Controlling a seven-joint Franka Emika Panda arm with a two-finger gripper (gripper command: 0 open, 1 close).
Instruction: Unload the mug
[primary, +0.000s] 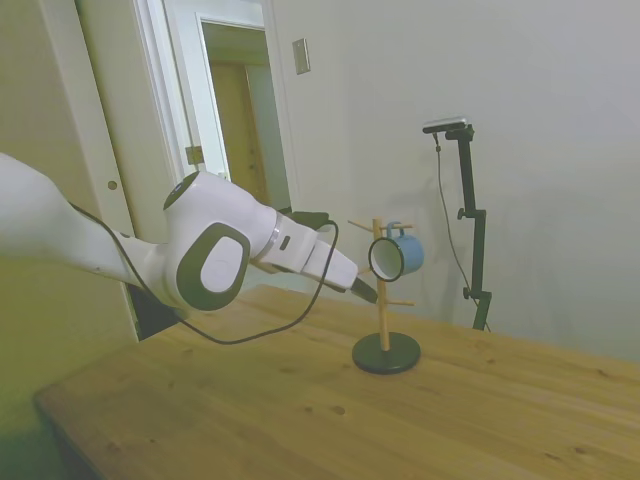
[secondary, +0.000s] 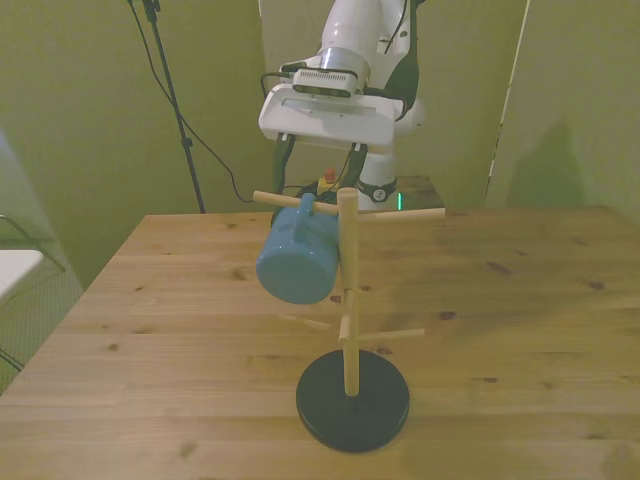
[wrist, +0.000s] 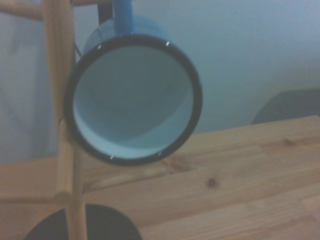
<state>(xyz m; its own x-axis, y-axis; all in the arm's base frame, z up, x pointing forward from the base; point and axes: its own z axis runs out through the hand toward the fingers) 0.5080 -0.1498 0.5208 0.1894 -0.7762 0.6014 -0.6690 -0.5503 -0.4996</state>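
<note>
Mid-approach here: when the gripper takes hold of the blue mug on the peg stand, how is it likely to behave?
The mug hangs only by its loop handle from a peg, tilted, so it will probably swing if nudged. Its glossy surface looks slippery, though stiff. The peg stand is tall on a small round base, so a sideways pull might tip it; lifting along the peg seems safer.

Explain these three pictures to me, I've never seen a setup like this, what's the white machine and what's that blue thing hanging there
The white machine is a robot arm; its gripper is a two-finger claw, open here and holding nothing. One picture is taken from beside the wooden table, one from across it, and one from a camera on the arm's wrist. On the table stands a wooden peg stand on a dark round base. The blue thing is the mug, hung by its handle on an upper peg, its white inside facing the wrist camera. The gripper sits close to the mug, not gripping it.
</note>
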